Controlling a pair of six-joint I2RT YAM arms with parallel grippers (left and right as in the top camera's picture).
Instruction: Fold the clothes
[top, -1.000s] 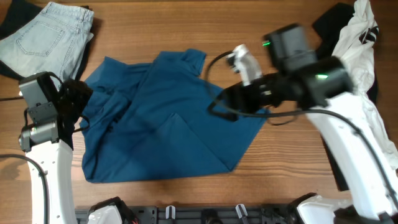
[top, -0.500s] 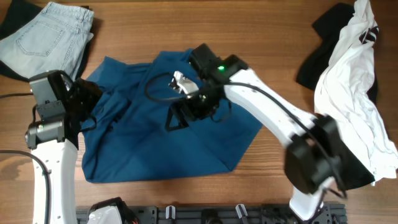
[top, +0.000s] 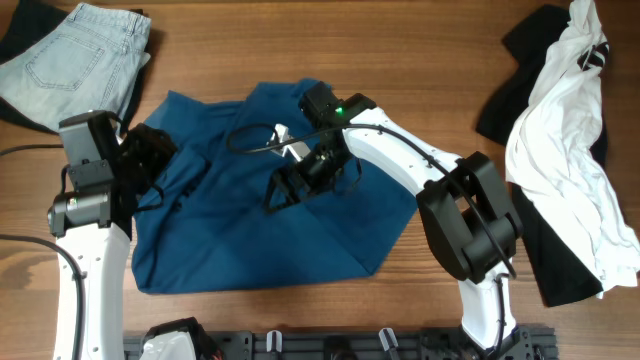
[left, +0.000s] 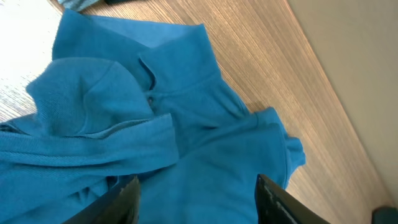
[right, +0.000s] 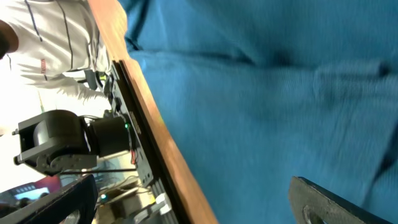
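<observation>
Overhead: the teal shirt (top: 250, 230), soft and creased, lies crumpled in the middle of the grained wooden table (top: 430, 60). Pale denim jeans (top: 75, 60) sit far left and a white garment (top: 560, 130) right, its dark print too small to read

Left wrist: the left gripper (left: 198, 190) hangs with fingers apart over the shirt's collar (left: 180, 62)

Right wrist: the right gripper (right: 194, 190) is spread wide over plain wrinkly fabric

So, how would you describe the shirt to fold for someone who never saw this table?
Start at the middle of the wooden table. The teal-blue shirt lies there, spread and wrinkled. It is bigger and darker than the pale denim jeans at the far left corner and the white garment at the right.
</observation>
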